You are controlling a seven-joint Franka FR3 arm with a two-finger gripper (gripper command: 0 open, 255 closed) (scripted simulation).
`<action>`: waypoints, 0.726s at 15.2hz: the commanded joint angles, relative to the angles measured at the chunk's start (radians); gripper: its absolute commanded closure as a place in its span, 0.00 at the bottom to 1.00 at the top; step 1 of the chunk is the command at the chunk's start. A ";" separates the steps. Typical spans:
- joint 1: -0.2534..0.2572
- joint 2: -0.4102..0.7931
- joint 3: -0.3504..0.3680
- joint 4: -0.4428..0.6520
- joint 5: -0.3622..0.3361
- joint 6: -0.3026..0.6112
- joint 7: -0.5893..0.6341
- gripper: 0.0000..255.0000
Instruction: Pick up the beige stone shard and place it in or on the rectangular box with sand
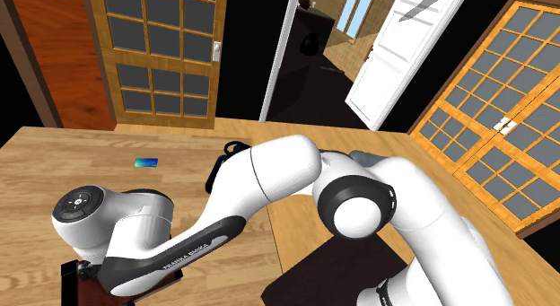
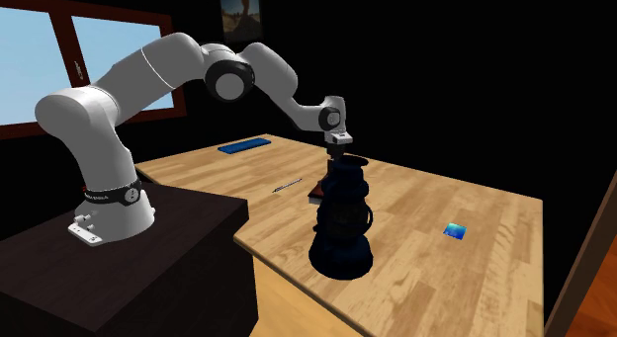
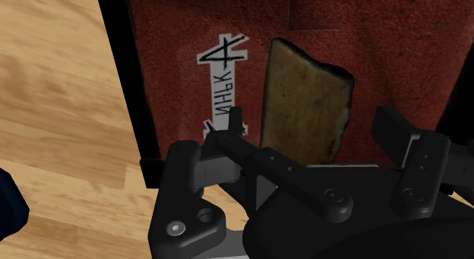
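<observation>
Standing well apart, the fingers of the gripper (image 3: 310, 122) clasp nothing. The beige stone shard (image 3: 304, 105) lies just past their tips, in line with the gap between them, and neither finger touches it. It rests flat on the red-brown surface inside the rectangular box (image 3: 118, 67), whose black wall runs just outside one finger. Beside the shard, on the same red-brown surface, sits a white label (image 3: 222, 83) with black lettering. Past the box wall spreads the wooden table (image 3: 53, 105). A dark blue vase-like object (image 2: 341, 226) stands on the table close to the gripper. Farther from the gripper a small blue card (image 2: 455, 230) lies flat, and well apart on the opposite side lies a long blue flat piece (image 2: 245, 145).
</observation>
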 commanded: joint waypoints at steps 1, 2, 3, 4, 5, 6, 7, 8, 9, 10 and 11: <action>0.000 0.000 0.000 0.000 0.000 0.000 0.000 0.00; 0.000 0.000 0.000 0.000 0.000 0.000 0.000 0.00; 0.000 0.000 0.000 0.000 0.000 0.000 0.000 0.00; -0.004 -0.025 0.007 -0.011 0.006 -0.014 -0.001 0.00; -0.007 -0.048 0.015 -0.021 0.012 -0.030 -0.002 0.00; -0.011 -0.071 0.022 -0.028 0.019 -0.046 -0.004 0.00; -0.013 -0.089 0.028 -0.033 0.024 -0.059 -0.006 0.00; -0.013 -0.089 0.028 -0.033 0.024 -0.059 -0.006 0.00; -0.013 -0.089 0.028 -0.033 0.024 -0.059 -0.006 0.00; -0.013 -0.089 0.028 -0.033 0.024 -0.059 -0.006 0.00; -0.013 -0.089 0.028 -0.033 0.024 -0.059 -0.006 0.00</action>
